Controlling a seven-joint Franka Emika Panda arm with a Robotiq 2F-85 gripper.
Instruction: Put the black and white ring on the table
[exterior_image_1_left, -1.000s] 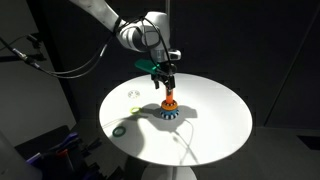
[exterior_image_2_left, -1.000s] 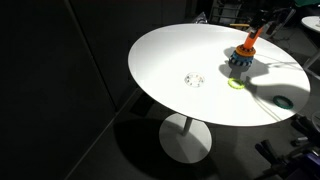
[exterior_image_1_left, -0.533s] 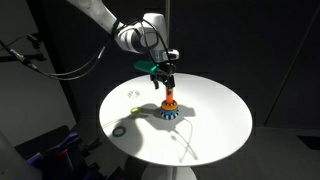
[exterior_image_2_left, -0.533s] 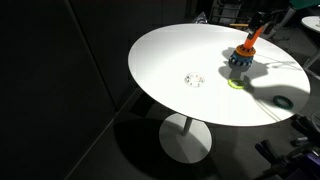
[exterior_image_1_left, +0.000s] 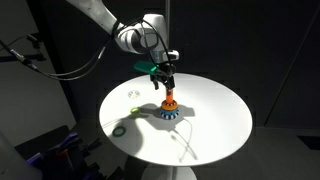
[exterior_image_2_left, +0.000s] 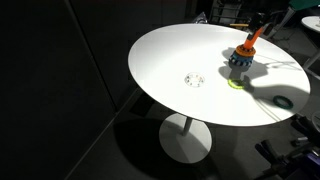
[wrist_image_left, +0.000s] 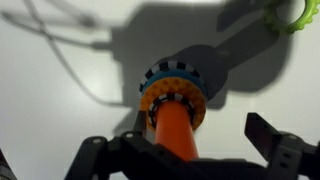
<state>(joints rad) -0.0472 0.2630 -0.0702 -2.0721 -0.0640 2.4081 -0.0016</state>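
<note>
1. The claw (wrist_image_left: 181, 152) is released: its two dark fingers (wrist_image_left: 95, 155) stand wide apart, one on each side of a smooth orange peg (wrist_image_left: 176, 125), and grip nothing.
2. In an exterior view the claw (exterior_image_1_left: 164, 84) hangs just above the top of the peg toy (exterior_image_1_left: 169, 104).
3. The black and white ring (wrist_image_left: 165, 72) is threaded on the peg at the foot of the stack. Its rim shows alternating dark and white blocks.
4. An orange ring (wrist_image_left: 200, 103) sits on top of it.
5. The counter (exterior_image_1_left: 215, 120) is round, with a matte white top.
6. A green ring (wrist_image_left: 292, 14) with a notched rim lies flat on the counter, apart from the toy.
7. A pale whitish ring (exterior_image_2_left: 194, 79) lies flat, well apart from the toy.
</note>
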